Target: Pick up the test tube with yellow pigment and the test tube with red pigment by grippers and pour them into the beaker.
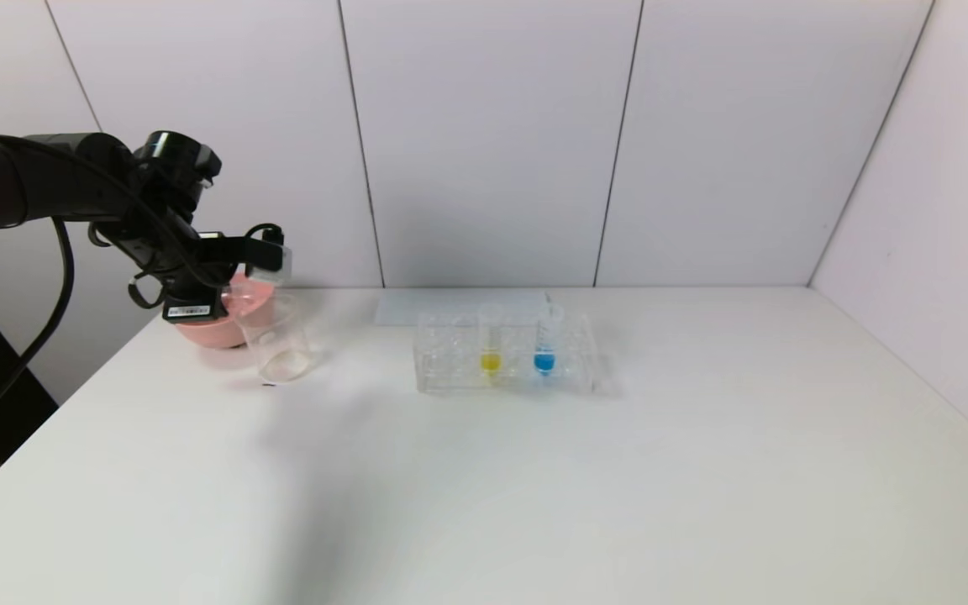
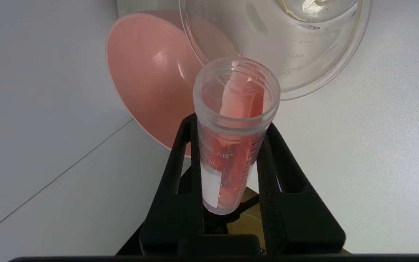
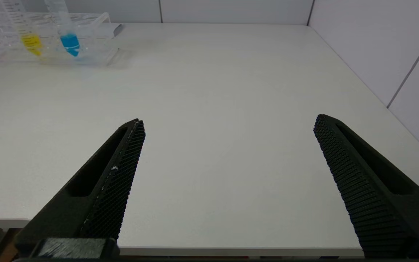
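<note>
My left gripper (image 1: 261,256) is shut on the test tube with red pigment (image 2: 235,120) and holds it tilted, mouth toward the beaker (image 1: 282,340). Red-orange liquid lies in a streak along the tube's inner wall, up to the mouth. The tube's mouth is right at the beaker's rim (image 2: 304,83). The test tube with yellow pigment (image 1: 491,344) stands upright in the clear rack (image 1: 585,353); it also shows in the right wrist view (image 3: 30,40). My right gripper (image 3: 227,122) is open and empty above the table's near edge, far from the rack.
A pink bowl (image 1: 207,329) stands just behind the beaker and also shows in the left wrist view (image 2: 147,72). A tube with blue liquid (image 1: 544,346) stands in the rack beside the yellow one. A flat pale sheet (image 1: 417,307) lies behind the rack.
</note>
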`<state>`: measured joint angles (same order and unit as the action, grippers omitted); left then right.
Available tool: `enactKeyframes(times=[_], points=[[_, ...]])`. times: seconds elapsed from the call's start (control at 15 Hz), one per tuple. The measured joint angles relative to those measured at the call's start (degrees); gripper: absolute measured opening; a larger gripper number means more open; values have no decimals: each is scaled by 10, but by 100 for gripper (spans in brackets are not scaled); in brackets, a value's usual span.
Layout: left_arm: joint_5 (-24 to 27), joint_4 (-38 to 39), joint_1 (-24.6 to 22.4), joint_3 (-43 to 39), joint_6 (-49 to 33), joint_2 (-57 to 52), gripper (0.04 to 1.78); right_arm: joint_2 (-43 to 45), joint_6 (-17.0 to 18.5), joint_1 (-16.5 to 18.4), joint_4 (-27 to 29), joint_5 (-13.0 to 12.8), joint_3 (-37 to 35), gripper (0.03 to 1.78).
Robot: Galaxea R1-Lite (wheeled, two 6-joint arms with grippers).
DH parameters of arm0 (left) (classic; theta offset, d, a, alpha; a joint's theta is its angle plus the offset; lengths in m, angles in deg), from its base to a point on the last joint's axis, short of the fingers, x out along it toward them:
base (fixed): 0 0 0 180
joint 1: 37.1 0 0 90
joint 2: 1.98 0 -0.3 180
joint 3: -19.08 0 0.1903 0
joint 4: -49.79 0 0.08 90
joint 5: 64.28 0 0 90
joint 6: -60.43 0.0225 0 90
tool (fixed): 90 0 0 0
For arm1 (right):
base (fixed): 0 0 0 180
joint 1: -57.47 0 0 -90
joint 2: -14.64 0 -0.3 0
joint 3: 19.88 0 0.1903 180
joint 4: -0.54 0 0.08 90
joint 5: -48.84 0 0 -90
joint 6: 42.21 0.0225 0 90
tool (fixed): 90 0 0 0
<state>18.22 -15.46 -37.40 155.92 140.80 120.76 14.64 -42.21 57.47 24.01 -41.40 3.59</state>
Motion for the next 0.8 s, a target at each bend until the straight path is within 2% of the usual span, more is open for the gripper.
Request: enactKeyframes(times=[0.8], points=[[-25,-4,13,0,-1,5,44,0,0,0,0,0,0,170]])
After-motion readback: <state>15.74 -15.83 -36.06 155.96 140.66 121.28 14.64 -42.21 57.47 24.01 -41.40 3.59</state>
